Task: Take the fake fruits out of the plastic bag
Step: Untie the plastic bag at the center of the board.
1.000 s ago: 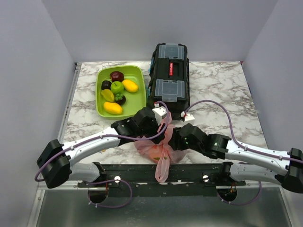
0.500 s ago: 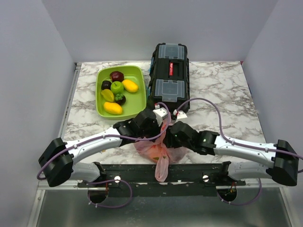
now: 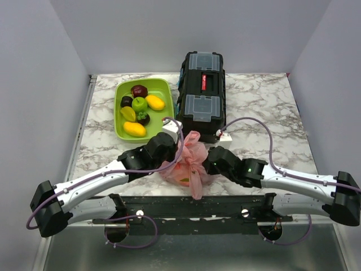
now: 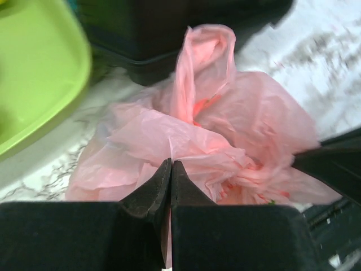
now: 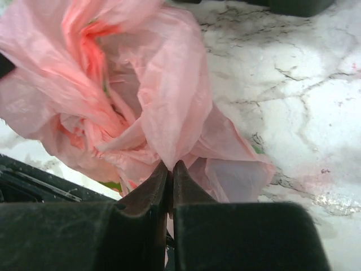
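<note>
Near the front edge of the bench (image 3: 265, 107), the left gripper (image 4: 171, 164) and right gripper (image 5: 170, 165) each pinched folds of the plastic bag (image 3: 190, 151).

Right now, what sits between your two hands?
The plastic bag, bunched up; left hand and right hand each pinch its film. Top view shows it.

Bright, even overhead light with short soft shadows and a sharp top view, while the left wrist view is blurred across the lime-green tray (image 4: 39, 73) and marble tabletop (image 4: 321, 45), and the right wrist view stays crisp on the pink plastic bag (image 5: 113, 84), its near foreground dark.
</note>
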